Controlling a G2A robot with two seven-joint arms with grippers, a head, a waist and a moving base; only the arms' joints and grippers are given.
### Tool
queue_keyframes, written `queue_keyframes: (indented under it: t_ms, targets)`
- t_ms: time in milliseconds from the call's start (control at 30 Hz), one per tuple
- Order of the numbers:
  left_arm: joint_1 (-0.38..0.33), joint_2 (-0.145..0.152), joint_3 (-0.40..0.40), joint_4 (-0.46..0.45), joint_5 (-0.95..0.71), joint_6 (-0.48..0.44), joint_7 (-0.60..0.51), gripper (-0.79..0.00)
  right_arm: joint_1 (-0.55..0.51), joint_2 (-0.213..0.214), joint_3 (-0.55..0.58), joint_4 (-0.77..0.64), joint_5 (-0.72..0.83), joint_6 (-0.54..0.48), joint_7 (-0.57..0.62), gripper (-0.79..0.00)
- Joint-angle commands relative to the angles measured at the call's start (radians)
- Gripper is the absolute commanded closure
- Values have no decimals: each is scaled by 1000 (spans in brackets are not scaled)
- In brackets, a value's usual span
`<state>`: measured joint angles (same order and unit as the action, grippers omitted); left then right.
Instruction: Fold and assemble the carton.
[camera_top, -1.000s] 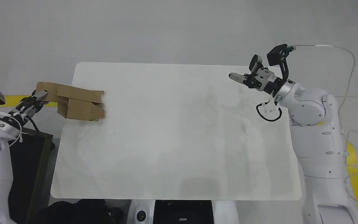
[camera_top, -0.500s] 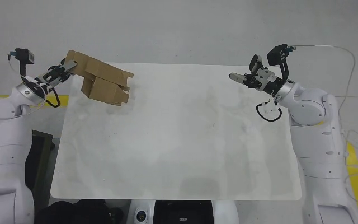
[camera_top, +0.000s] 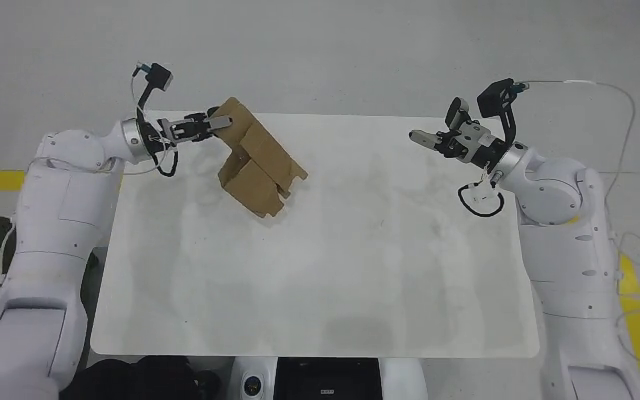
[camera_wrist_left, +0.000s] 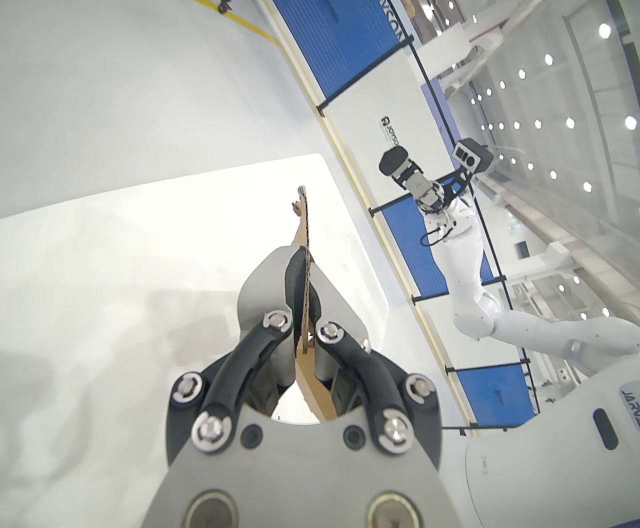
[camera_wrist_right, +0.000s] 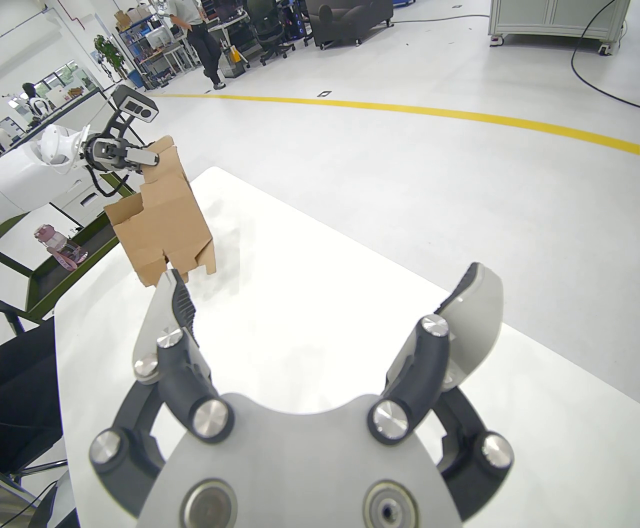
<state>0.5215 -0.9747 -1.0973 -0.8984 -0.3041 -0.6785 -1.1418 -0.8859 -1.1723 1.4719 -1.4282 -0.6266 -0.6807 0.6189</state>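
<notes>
The carton (camera_top: 262, 170) looks partly opened into a box. It hangs just in front of the left gripper (camera_top: 222, 121), which pinches one edge of it between its fingers, over the table (camera_top: 350, 280). The right gripper (camera_top: 425, 138), spread and holding nothing, is well apart from it. I judge that nearly all the folding is left.
</notes>
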Motion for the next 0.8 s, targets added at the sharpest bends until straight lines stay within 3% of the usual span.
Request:
queue_keyframes:
  t_ms: [0,267,567,767]
  targets:
    - [-6,-3,46,-27,-20,2,-2,0,0,0,0,0,0,0,0,-785]
    - [-24,2,202,-174,-102,1,-1,0,0,0,0,0,0,0,0,-785]
    - [-100,9,352,-234,-182,10,-10,0,0,0,0,0,0,0,0,-785]
    - [-103,9,357,-235,-183,9,-9,0,0,0,0,0,0,0,0,-785]
